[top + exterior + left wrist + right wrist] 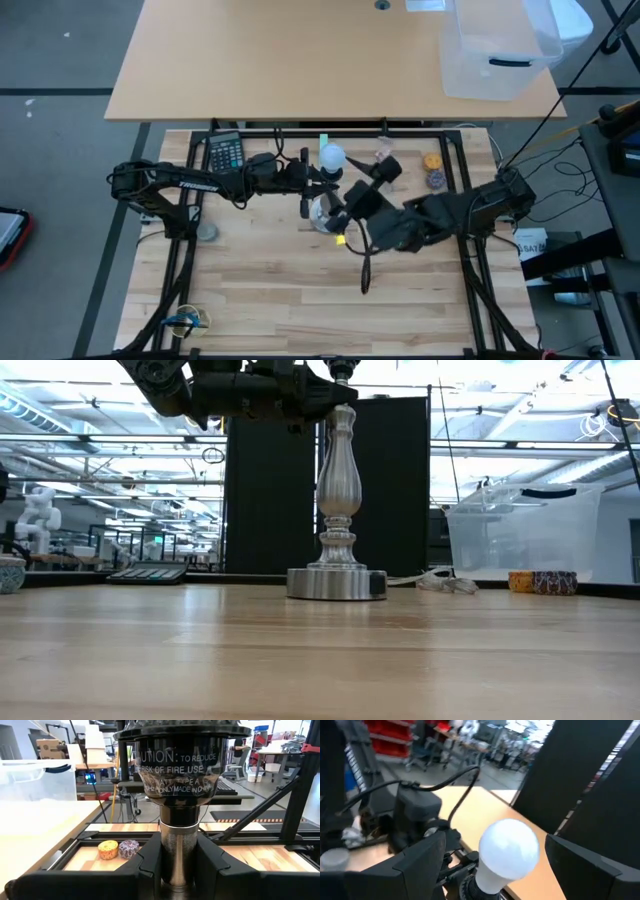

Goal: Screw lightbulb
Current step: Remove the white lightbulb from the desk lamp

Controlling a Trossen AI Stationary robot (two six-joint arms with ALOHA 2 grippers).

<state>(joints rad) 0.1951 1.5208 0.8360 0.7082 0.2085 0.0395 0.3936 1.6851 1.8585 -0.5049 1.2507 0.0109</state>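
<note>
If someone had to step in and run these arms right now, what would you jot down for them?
Left hand: shut on the lamp stand, gripping its neck just under the black socket and holding it steady.
Right hand: open, fingers on either side of the lightbulb, not squeezing it.
Lightbulb: sitting upright on top of the socket; how far it is screwed in cannot be seen.
Stand: upright on the wooden table.
Done: bulb placed on the socket, stand braced.
Left: probably close on the bulb, keep turning until snug, then release both hands.
</note>
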